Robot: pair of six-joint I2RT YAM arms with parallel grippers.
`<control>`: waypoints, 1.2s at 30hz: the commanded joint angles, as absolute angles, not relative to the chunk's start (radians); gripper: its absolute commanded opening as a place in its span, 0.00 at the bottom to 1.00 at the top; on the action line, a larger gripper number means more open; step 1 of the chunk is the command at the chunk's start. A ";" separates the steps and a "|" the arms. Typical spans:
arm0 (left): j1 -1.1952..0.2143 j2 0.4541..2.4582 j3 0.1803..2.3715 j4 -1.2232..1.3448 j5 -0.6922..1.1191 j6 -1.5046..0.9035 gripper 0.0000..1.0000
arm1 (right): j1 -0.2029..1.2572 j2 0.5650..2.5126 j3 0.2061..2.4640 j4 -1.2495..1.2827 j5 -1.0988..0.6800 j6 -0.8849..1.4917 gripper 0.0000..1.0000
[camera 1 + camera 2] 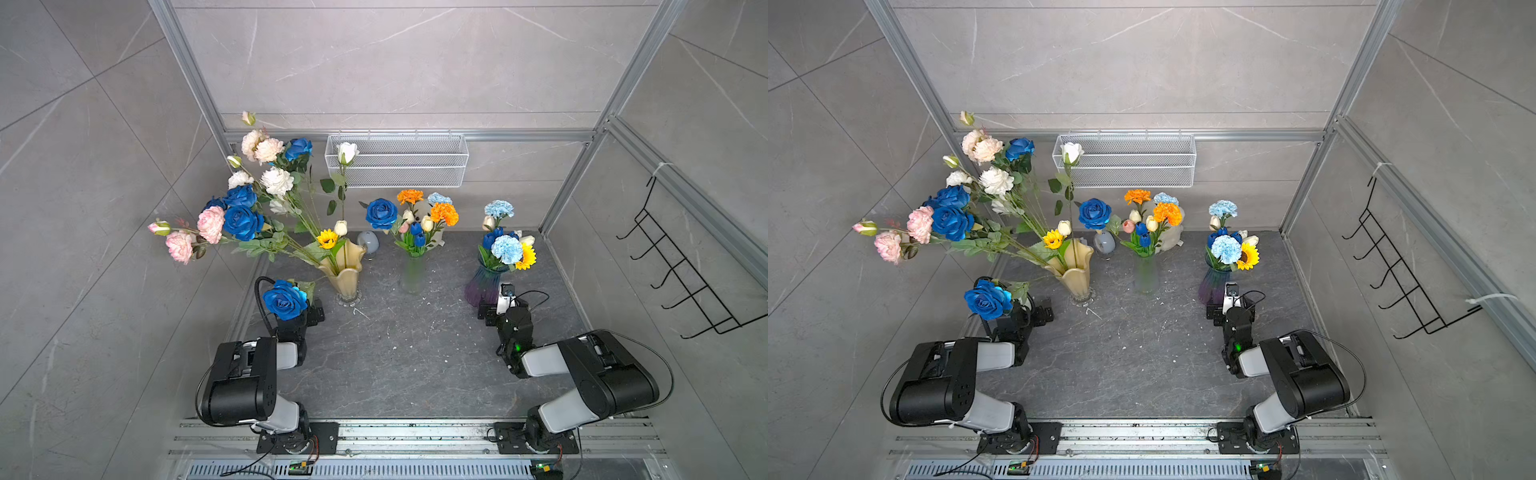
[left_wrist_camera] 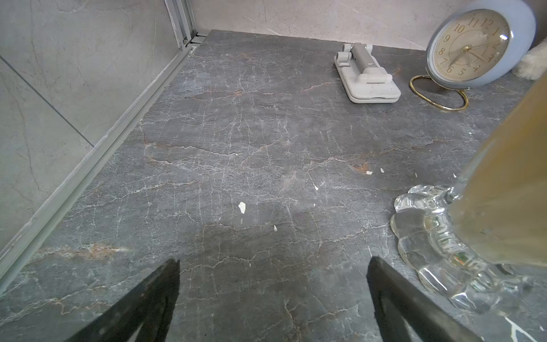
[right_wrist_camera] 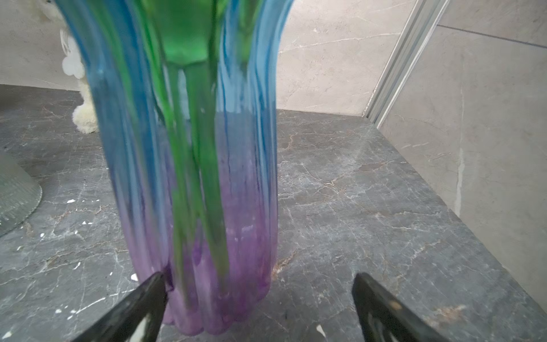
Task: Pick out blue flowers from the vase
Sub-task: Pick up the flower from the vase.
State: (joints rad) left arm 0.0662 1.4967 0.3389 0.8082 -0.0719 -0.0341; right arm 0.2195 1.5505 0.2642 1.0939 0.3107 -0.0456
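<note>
reaching: left gripper (image 2: 273,260), right gripper (image 3: 259,277) wide, empty; blue-purple vase (image 3: 192,177) just beyond right fingers (image 3: 139,308); next, lift toward its pale blue carnation (image 1: 507,248).

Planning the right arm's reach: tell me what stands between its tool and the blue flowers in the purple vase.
The open right tool sits low at the base of the purple vase, whose glass wall shields the green stems there. The pale blue carnations and deep blue tulips rise above the rim, a sunflower beside them.
</note>
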 commanded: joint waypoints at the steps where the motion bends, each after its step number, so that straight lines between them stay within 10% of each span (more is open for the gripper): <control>1: 0.065 1.500 0.365 0.838 -0.063 -0.021 1.00 | 0.207 1.555 0.287 1.096 0.333 -0.041 1.00; 36: 0.066 1.443 0.424 0.685 -0.035 -0.017 1.00 | 0.225 1.525 0.207 1.235 0.343 -0.062 1.00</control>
